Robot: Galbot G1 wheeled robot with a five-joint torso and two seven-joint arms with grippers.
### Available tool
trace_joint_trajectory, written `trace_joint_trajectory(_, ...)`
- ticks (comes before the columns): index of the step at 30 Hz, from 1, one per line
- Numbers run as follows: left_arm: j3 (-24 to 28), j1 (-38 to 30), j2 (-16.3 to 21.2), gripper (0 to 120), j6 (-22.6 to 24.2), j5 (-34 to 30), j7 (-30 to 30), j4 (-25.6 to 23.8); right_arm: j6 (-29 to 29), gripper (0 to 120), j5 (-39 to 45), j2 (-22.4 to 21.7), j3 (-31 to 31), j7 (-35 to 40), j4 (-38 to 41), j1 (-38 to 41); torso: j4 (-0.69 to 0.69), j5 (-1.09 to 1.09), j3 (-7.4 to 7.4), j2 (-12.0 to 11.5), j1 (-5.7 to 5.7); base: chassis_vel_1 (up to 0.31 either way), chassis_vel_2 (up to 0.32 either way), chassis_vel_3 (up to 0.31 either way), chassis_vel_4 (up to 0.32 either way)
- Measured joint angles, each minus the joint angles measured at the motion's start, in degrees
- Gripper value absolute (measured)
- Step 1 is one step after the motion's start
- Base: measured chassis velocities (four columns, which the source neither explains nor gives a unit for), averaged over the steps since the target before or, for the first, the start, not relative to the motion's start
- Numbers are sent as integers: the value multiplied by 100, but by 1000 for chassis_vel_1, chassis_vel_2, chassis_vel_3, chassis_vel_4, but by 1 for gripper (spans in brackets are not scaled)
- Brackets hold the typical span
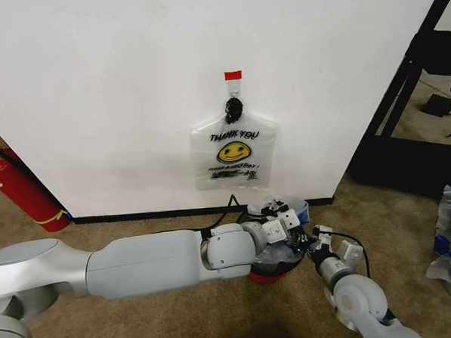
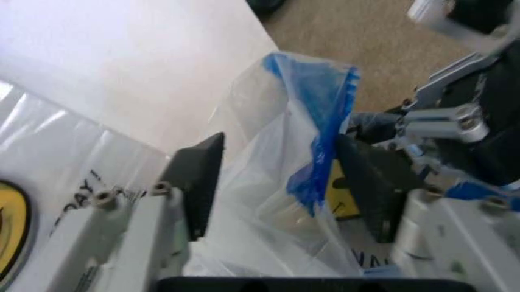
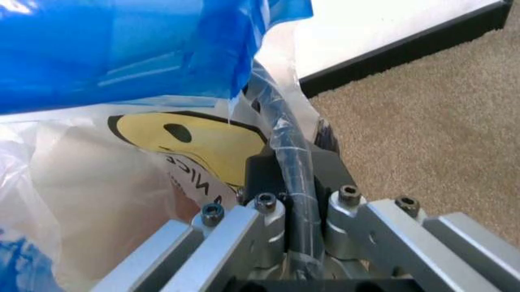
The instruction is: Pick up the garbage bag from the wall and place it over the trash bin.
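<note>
Stretching a garbage bag over the trash bin on the carpet, the right tool is pinching bag film against the rim at the near right, while the left tool, jaws apart, is straddling the blue-taped handle. Further back, an identical bag is hanging on the wall. Next, I judge, comes seating the left handle.
</note>
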Motion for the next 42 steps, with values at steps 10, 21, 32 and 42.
trace_joint_trajectory(10,56,84,26,17,23,-13,98,59,-13,1,21,-15,-39,7,0,29,1,0,0,0,0,0,0,0,0)
trace_joint_trajectory(21,-75,182,-183,0,15,-295,-89,181,-14,1,14,-20,-26,-12,11,5,2,0,0,0,0,0,0,0,0)
trace_joint_trajectory(32,-929,255,-453,0,76,-2351,-1321,697,37,1,-119,-23,-11,-150,15,-144,0,0,0,0,0,0,0,0,0)
trace_joint_trajectory(42,-1353,442,-173,0,233,-2885,-1741,1315,72,1,-132,-44,-44,-231,97,-176,2,-1,0,0,0,0,0,0,0)
